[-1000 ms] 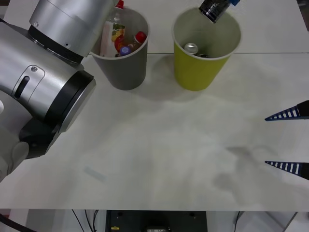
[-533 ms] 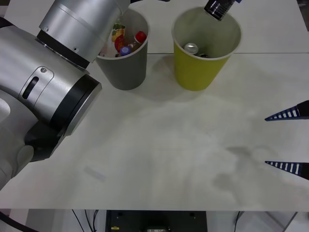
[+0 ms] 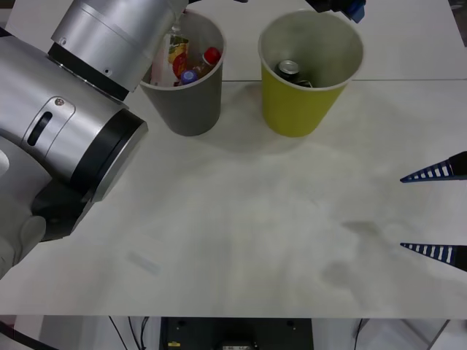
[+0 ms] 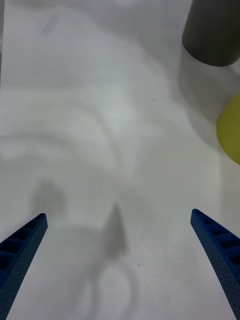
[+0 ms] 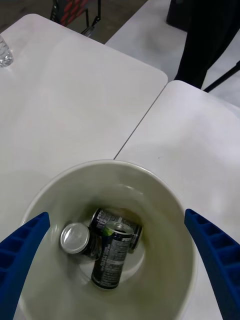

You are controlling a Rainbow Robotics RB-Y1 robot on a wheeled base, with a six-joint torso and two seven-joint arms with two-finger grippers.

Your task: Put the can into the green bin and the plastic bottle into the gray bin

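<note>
The can [image 5: 111, 252] lies inside the green bin [image 3: 306, 109], leaning upright among other cans [image 5: 75, 239] on the bin's pale floor. The green bin stands on the tabletop [image 3: 241, 233] at about 1 o'clock in the front view, with the gray bin [image 3: 186, 102] just beside it at 11 o'clock, holding red-capped bottles [image 3: 208, 60]. The left tool [image 5: 117, 265] hangs above the green bin's mouth, its blue fingers spread wide and holding nothing. The right tool [image 3: 438, 211] waits at 3 o'clock near the tabletop's edge, its fingers also spread wide and holding nothing.
</note>
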